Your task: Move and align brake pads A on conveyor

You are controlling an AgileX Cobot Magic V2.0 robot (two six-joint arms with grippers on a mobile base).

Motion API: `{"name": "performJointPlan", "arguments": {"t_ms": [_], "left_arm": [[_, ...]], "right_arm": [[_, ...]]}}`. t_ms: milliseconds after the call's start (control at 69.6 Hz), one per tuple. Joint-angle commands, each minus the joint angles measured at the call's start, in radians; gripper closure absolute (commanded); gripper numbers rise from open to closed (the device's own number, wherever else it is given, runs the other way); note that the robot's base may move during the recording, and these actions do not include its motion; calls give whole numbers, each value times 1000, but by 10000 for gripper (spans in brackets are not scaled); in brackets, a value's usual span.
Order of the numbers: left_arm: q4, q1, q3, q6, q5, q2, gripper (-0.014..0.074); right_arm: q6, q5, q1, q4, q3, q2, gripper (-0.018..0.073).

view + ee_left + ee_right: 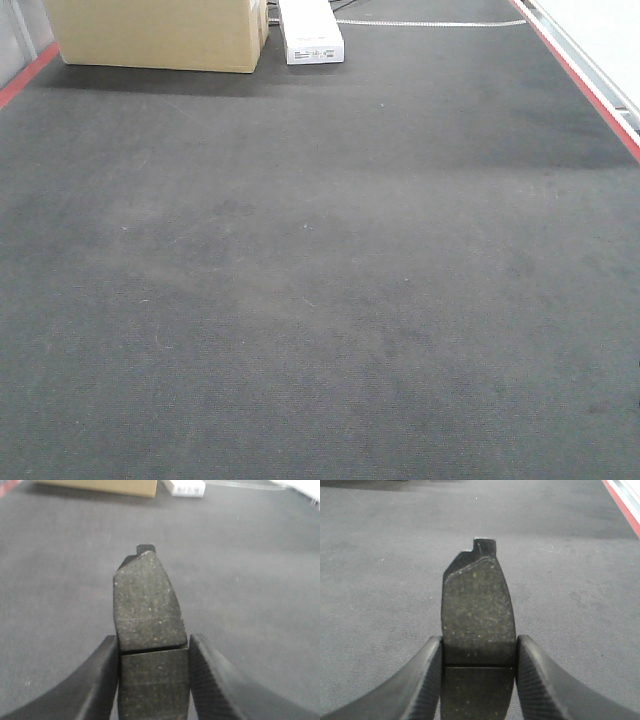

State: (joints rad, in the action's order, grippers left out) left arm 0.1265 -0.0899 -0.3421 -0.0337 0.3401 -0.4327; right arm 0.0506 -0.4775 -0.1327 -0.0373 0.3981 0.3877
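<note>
The left claw (pixel 154 645) is clamped across the middle groove of one brake pad A (pixel 147 605), and the right claw (pixel 479 645) grips a second brake pad (pixel 479 605) the same way. Each pad juts forward, friction face up, over the dark conveyor (pixel 320 300); whether it touches the belt is unclear. Holding at mid-length probably keeps the pads balanced and their long axes easy to line up. A cardboard box (pixel 160 35) stands far left.

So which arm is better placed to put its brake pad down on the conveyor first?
Probably the right. Both arms hold a pad over bare conveyor, but the right pad sits straight between the fingers, while the left pad looks slightly skewed and may need more correction.
</note>
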Motion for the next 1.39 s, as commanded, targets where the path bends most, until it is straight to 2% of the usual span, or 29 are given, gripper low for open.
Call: {"name": "performJointPlan", "arguments": {"t_ms": [0,101,402,618,762,1164,1380], "left_arm": [[-29,-3,-84,-4,-58,-60,601],[-75,-3,-179,-5,-9,-179,598],[-71,-3,-445,-15,78,-624,593],[9,-3,-574,-14,103,-927,592],[8,-3,-636,-14,112,-1082,590],[35,-3,-732,-13,96,-1313,547],[35,-3,-789,20,192,-1394,436]], "right_arm": [[-5,93,-1,-7,29,5,566],[-5,93,-1,-7,29,5,566],[-5,93,-1,-7,29,5,566],[-5,93,-1,-7,29,5,566],[-5,93,-1,-7,29,5,566],[-5,93,-1,-7,29,5,566],[-5,93,-1,-7,29,5,566]]}}
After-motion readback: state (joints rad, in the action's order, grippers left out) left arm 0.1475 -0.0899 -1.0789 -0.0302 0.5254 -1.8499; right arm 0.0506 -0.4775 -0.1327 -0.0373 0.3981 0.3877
